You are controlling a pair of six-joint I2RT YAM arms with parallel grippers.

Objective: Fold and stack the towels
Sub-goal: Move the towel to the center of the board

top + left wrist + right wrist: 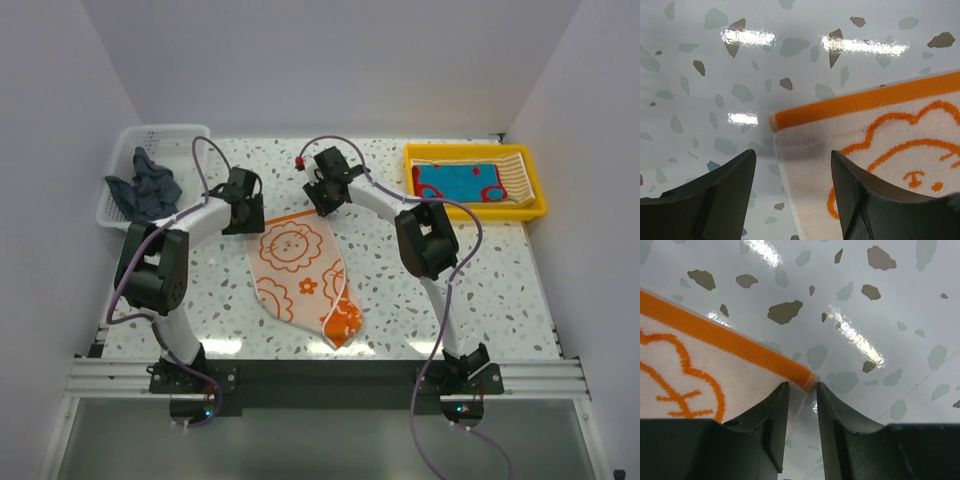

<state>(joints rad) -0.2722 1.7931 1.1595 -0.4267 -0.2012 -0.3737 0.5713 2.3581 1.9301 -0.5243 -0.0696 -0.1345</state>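
An orange and white towel with flower and face prints (pixel 300 270) lies flat on the table, its near end folded over. My left gripper (pixel 243 218) is open over the towel's far left corner (pixel 880 130), its fingers (pixel 792 160) straddling the towel's left edge. My right gripper (pixel 322 200) hovers at the far right corner (pixel 680 355), its fingers (pixel 802 390) a narrow gap apart around the corner's edge. A dark blue-grey towel (pixel 148 188) lies crumpled in the basket. A teal towel with red marks (pixel 460 182) lies on a tan-striped towel (pixel 515 170) in the tray.
A white mesh basket (pixel 165 135) stands at the far left corner of the table. A yellow tray (pixel 535 185) stands at the far right. The terrazzo tabletop (pixel 480 280) is walled in white on three sides.
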